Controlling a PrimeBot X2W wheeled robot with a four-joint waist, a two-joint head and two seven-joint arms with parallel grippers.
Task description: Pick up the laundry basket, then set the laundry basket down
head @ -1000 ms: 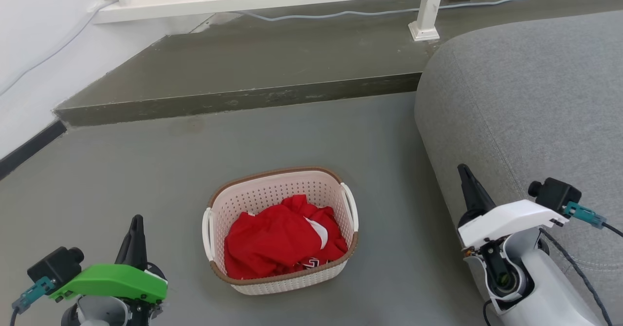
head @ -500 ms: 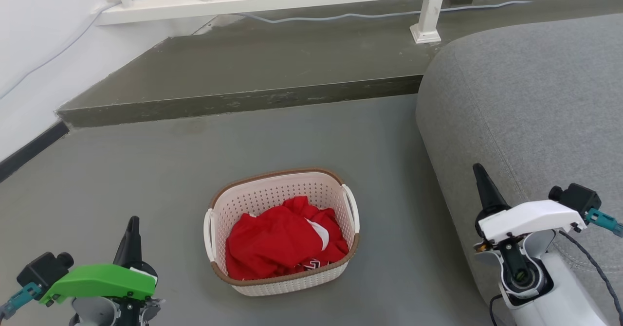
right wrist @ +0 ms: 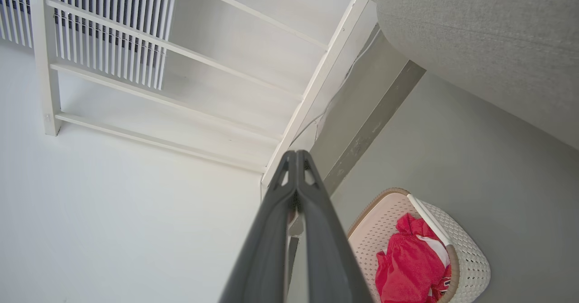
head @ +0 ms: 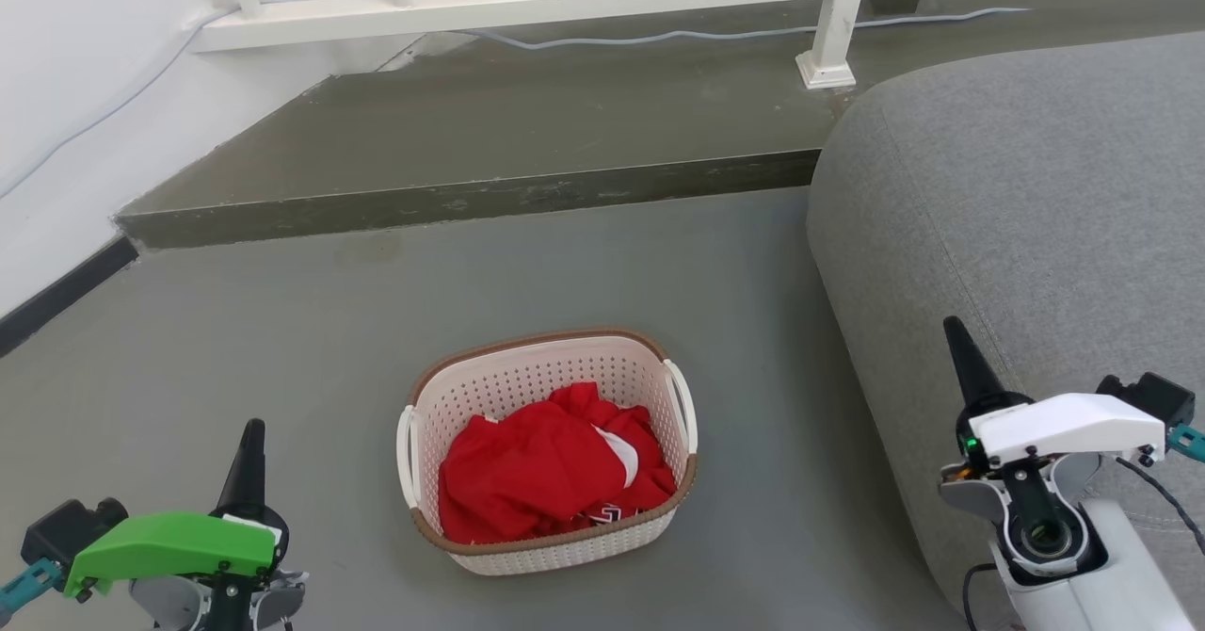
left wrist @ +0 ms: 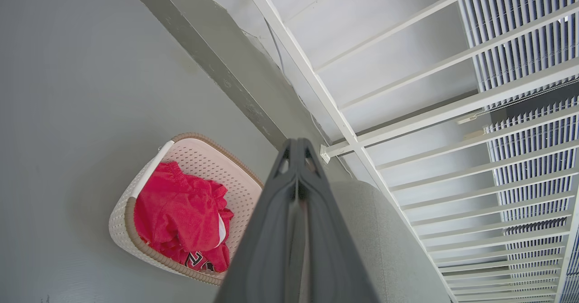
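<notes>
Reads as matt, perforated cream plastic on the laundry basket (head: 527,377), with a brown woven-look rim. Soft creased cloth in the red garment (head: 527,471). Smooth matt grey on the floor (head: 282,348); coarse grey woven fabric on the sofa (head: 1017,188).

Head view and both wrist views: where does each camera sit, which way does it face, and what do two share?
Head view: on the head, facing forward and down at the laundry basket; left pincer and right pincer at lower corners.
Left wrist view: left wrist, along its shut pincer toward the white railing.
Right wrist view: right wrist, along its shut pincer toward the railing.
Shared: all catch the basket.
</notes>
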